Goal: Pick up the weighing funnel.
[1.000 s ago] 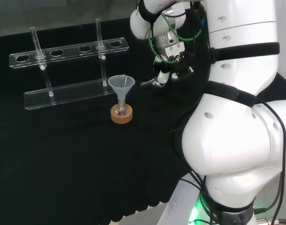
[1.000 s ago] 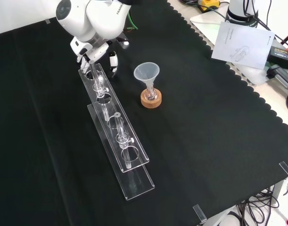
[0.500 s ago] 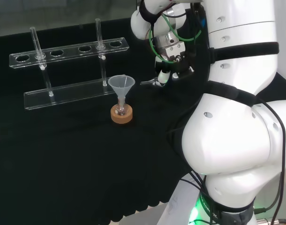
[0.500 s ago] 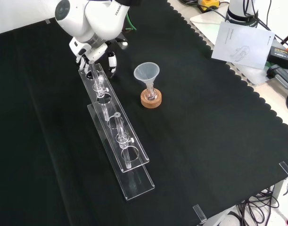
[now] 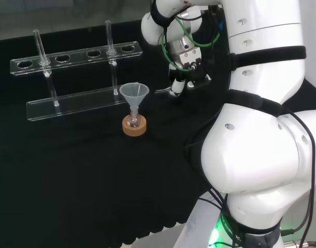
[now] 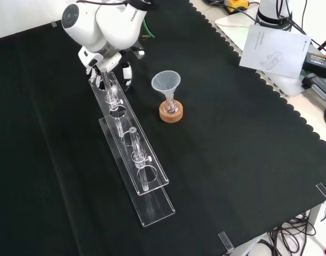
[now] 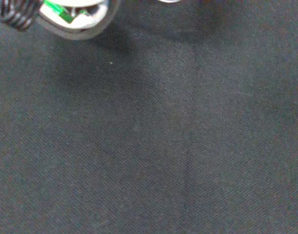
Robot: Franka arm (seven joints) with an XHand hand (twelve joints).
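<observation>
In the head view a small clear weighing funnel [image 5: 164, 92] shows low over the black cloth, just right of the big funnel [image 5: 134, 94]. My black and white hand [image 5: 179, 77] hangs from the wrist right beside it, at its right end. I cannot tell whether the hand touches or holds the piece. In the front view the hand [image 6: 126, 72] sits low at the far end of the tube rack [image 6: 133, 154], under the arm's white link. A blurred white part of the hand [image 7: 66, 14] and bare cloth show in the wrist view.
The big funnel [image 6: 166, 82] stands with its stem in a small flask on a cork ring [image 6: 171, 113]. A long clear rack [image 5: 75, 57] with two upright tubes runs beside it. Papers and cables [image 6: 275, 50] lie off the cloth at the front view's right.
The hand has hardly moved in the head view. The small clear piece stays at about the same spot.
</observation>
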